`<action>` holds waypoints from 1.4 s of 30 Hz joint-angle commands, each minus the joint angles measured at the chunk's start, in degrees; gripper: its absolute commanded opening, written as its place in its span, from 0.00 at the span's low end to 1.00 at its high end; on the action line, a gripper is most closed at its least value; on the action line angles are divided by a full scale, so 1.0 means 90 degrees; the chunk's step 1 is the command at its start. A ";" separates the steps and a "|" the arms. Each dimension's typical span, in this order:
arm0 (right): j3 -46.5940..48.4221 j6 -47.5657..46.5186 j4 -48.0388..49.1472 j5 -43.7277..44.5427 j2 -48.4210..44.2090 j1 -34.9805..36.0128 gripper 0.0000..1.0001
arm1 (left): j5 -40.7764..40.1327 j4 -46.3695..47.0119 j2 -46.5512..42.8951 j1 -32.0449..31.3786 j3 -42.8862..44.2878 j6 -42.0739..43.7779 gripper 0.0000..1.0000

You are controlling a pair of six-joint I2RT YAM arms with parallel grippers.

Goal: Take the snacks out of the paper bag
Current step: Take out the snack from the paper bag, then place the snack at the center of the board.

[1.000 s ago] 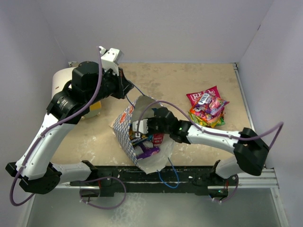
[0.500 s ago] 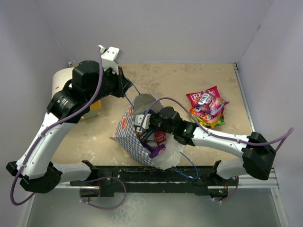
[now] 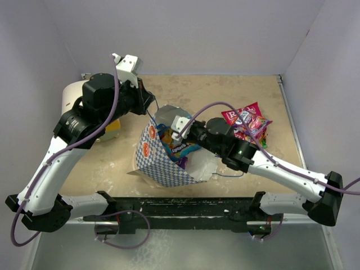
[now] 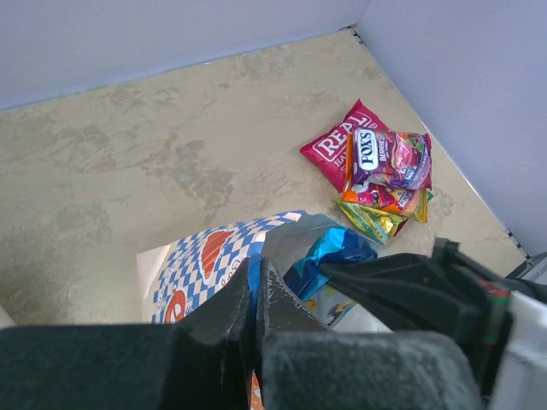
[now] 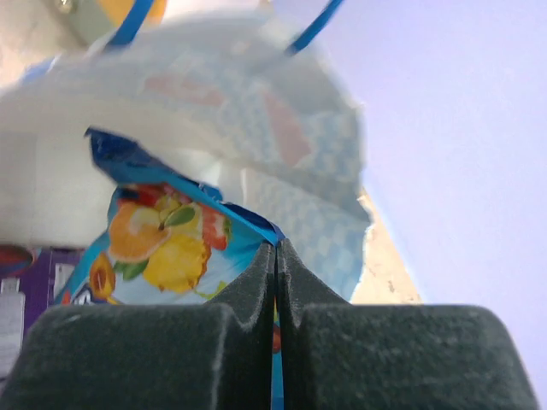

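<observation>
Blue packet [image 5: 167, 248] pinched in right gripper [image 5: 276, 249] at paper bag [image 3: 160, 166] mouth, left gripper [image 4: 257, 272] clamped, seemingly on bag's cord.

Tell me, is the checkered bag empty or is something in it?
Not empty. A blue fruit packet sits in the mouth of the bag, pinched by the right gripper, with a purple packet beside it.

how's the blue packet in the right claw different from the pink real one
The blue packet is pinched in the right claw at the mouth of the paper bag; the pink REAL packet lies on the table, under other packets. The blue packet shows fruit; the pink REAL packet shows white lettering. Both are glossy.
</observation>
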 commanded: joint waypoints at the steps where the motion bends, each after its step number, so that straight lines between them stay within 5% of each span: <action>1: 0.1288 0.0549 0.0392 0.0672 -0.0384 -0.0010 0.00 | -0.0005 0.0612 0.0113 -0.0004 -0.0081 -0.0179 0.00; 16: 0.3534 0.0473 -0.0938 0.2253 -0.0370 -0.0009 0.00 | -0.0540 0.0592 0.0059 -0.0001 -0.0420 -0.0376 0.00; 24: 0.3939 0.0001 -0.0730 0.3749 -0.0262 -0.0088 0.00 | -0.0645 0.0683 -0.0037 -0.0004 -0.0747 -0.0435 0.00; 42: 0.2476 0.1537 -0.0831 0.2816 -0.0125 -0.3125 0.00 | -0.0369 0.0524 0.0279 0.0001 -0.0296 0.0032 0.00</action>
